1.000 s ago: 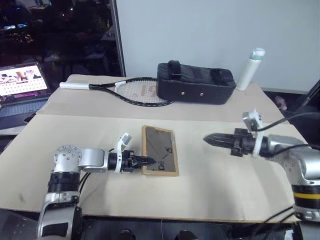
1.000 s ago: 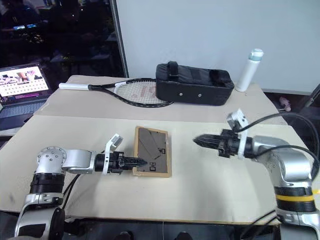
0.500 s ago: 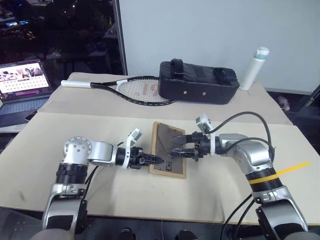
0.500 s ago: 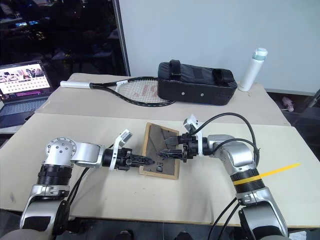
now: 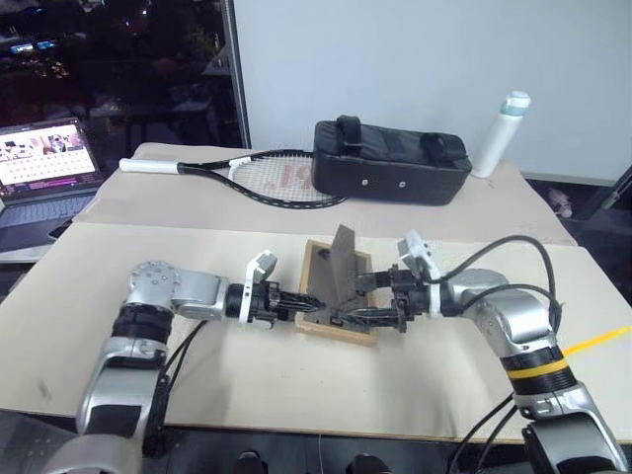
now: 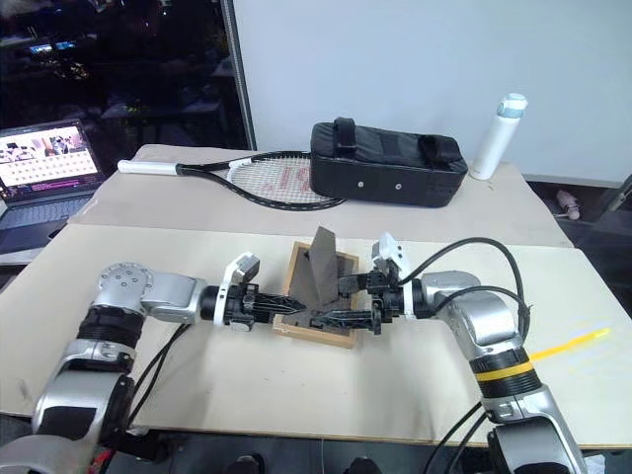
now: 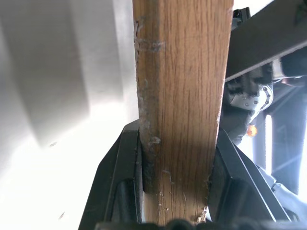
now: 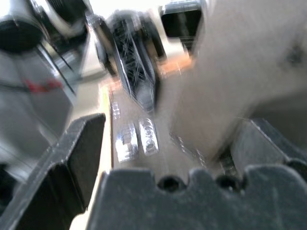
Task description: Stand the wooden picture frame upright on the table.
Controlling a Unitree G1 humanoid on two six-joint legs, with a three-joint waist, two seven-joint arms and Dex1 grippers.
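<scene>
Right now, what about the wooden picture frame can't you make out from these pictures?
- The wooden picture frame is held face down above the table, so its picture is hidden.
- Right wrist view: blurred, so whether the right pincer touches the raised stand is unclear.
- Left wrist view: the left pincer grips the frame's wood; the frame's edges are cut off.

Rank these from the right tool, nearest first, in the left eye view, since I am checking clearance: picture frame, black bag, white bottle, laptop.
1. Picture frame, at the right tool.
2. Black bag, behind it.
3. White bottle, far right.
4. Laptop, far left.
</scene>
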